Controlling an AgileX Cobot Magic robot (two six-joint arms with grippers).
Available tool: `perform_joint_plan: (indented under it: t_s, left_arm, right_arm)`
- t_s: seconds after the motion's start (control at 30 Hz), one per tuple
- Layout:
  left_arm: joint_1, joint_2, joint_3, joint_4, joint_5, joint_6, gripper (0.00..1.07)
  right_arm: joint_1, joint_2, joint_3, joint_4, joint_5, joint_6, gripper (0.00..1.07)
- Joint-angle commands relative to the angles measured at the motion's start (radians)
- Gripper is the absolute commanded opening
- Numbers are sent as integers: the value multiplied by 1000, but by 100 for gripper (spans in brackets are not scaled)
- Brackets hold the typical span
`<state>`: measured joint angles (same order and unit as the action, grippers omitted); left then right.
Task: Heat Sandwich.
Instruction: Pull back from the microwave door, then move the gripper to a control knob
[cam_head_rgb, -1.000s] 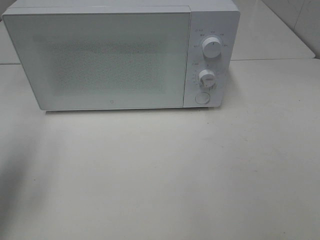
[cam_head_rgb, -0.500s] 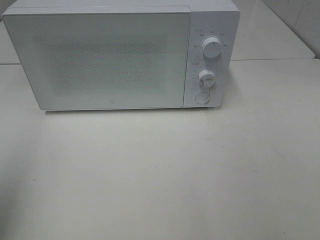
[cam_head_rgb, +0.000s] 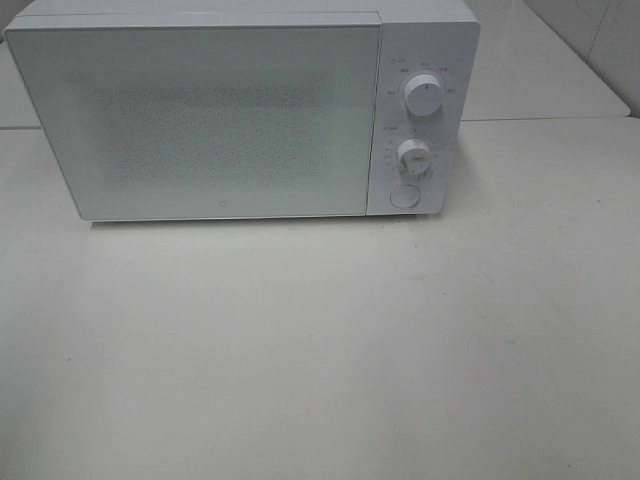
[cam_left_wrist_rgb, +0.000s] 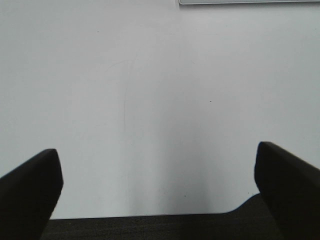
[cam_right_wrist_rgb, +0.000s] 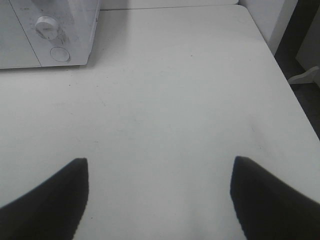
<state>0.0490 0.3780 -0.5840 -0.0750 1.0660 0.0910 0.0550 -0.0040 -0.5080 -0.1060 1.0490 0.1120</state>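
Note:
The sandwich is out of view in every frame. A white microwave (cam_head_rgb: 200, 120) stands at the back of the pale table (cam_head_rgb: 320, 350) with its frosted door closed. Neither arm shows in the exterior high view. In the left wrist view my left gripper (cam_left_wrist_rgb: 157, 152) hangs over bare table near its edge, jaws wide apart and empty. My right gripper (cam_right_wrist_rgb: 160, 161) is also open and empty over bare table, with the microwave's control panel (cam_right_wrist_rgb: 52, 35) some way ahead of it.
The microwave's panel carries two round knobs (cam_head_rgb: 424, 97) (cam_head_rgb: 413, 155) and a round button (cam_head_rgb: 403, 196) below them. The table's right edge (cam_right_wrist_rgb: 280, 70) drops to a dark floor. A second table top (cam_head_rgb: 540, 70) lies behind on the right.
A faint shadow over the table's left side has faded from the exterior high view. Nothing else has moved.

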Motion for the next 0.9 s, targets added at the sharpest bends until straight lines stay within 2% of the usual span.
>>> perform_joint_plan:
  t_s: [0.03, 0.33, 0.5, 0.67, 0.9]
  left_arm:
    - [-3, -76, 13, -19, -17, -3, 100]
    - [-34, -234, 65, -11, -71, 1, 100]
    - [-37, -328, 84, -5, -33, -1, 100]
    - [-37, -410, 90, 7, -29, -42, 100]
    - [-37, -406, 90, 6, -29, -45, 100]
  right_arm:
    - [-7, -26, 2, -4, -10, -8, 75]
    - [-7, -26, 2, -5, -10, -8, 75]
    - [-7, -26, 2, -5, -10, -8, 75]
    - [-7, -26, 2, -5, -10, -7, 75]
    - [-7, -22, 2, -5, -10, -7, 75]
